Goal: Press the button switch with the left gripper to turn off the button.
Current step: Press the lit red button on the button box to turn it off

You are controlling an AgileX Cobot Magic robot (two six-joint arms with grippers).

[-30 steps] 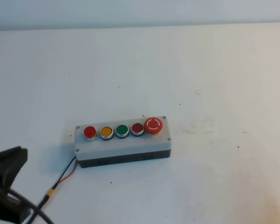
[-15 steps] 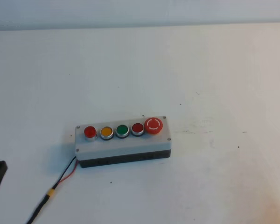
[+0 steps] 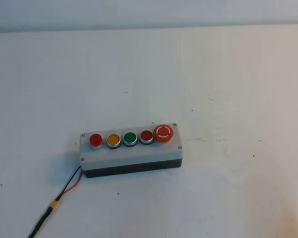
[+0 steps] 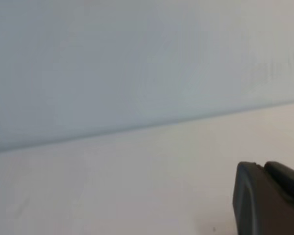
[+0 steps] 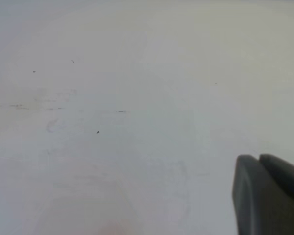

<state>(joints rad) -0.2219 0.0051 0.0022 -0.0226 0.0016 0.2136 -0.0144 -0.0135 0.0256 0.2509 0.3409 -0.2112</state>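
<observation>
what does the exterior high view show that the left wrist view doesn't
Only the exterior high view shows the grey button box, its row with the button switch beside the yellow button, and its cable. Only the left wrist view shows a dark gripper finger. Both show the white table.

Dark finger of left gripper point(image 4: 267, 198) juts into lower right corner; jaw spacing cannot be judged. Pale bench point(image 4: 112, 186) fills lower half. Light blue-grey wall point(image 4: 137, 58) behind, meeting bench along slanted edge.
</observation>
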